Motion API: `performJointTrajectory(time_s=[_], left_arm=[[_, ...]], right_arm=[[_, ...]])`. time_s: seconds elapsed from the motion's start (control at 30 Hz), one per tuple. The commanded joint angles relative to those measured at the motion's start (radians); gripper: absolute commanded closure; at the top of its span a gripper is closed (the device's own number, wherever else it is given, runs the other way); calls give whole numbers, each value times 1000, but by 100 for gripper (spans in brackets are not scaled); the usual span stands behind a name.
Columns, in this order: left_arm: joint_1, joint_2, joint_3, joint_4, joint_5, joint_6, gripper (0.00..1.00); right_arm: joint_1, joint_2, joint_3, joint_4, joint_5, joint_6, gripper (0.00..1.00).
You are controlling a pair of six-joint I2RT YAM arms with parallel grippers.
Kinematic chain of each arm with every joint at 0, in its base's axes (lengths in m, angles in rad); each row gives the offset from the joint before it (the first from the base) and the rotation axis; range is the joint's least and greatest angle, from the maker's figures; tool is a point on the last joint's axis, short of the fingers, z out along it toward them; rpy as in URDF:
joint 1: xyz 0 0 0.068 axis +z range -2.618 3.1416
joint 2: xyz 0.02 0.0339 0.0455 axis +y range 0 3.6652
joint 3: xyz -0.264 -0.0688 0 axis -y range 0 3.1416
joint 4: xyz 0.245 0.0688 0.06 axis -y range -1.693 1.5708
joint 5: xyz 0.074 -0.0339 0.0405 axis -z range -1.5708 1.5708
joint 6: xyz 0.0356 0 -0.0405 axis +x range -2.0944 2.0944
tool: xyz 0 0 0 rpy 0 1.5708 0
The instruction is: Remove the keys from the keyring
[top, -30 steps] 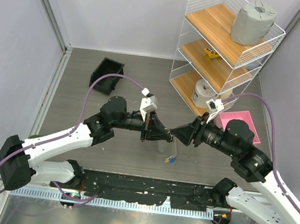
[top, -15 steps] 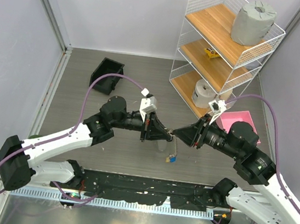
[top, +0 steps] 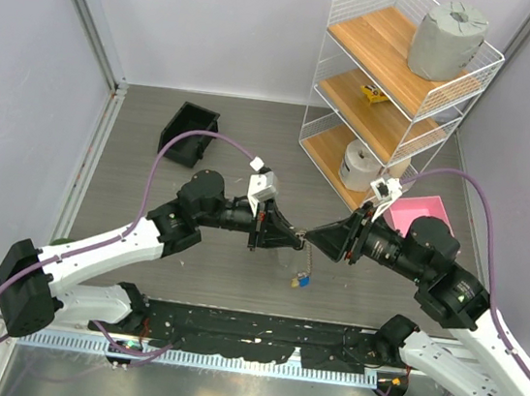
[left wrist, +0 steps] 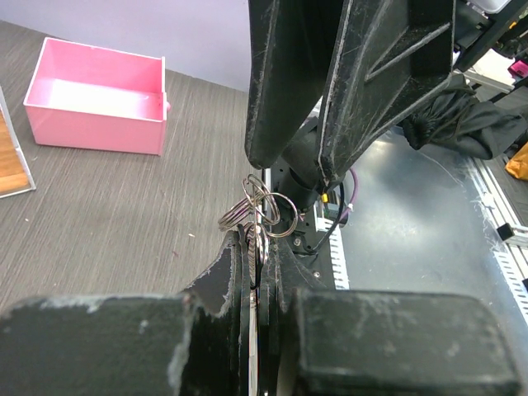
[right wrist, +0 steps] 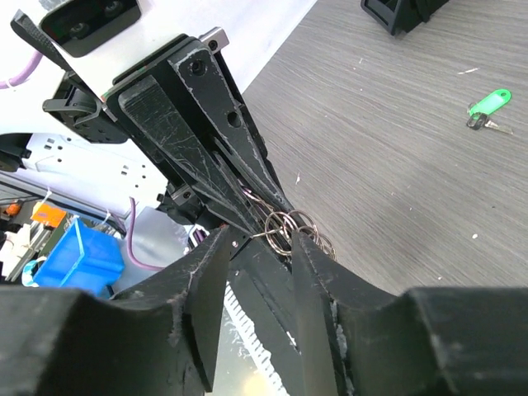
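Silver wire loops of the keyring (left wrist: 262,208) sit pinched in the tightly closed left gripper (left wrist: 254,247) above the middle of the grey wood-grain table (top: 205,132). Its short link chain (top: 307,259) hangs down to the small blue- and yellow-headed keys (top: 302,281) dangling toward the near side. From the right, the right gripper (right wrist: 260,247) meets it tip to tip, its jaws narrowly apart around the loops; whether its fingers touch the wire cannot be told.
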Motion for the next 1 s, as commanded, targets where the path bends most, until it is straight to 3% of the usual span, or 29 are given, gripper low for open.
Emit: performJointTrajectory(time_s=[0.0,0.1,0.57,0.73,0.97], left_arm=[[-5,-30,19,34,2,23,100],[-5,-30,19,34,8,25,100],[-19,-10,27,54,13,14,100],[-21,-10,24,53,9,15,100],[-22,-9,21,53,7,17,100]], right_arm=[[6,-1,46,-8,20,-9,55],[6,-9,46,-10,37,-15,52],[6,28,31,30,-34,3,58],[5,16,29,32,-37,6,71],[6,4,28,30,-36,9,78]])
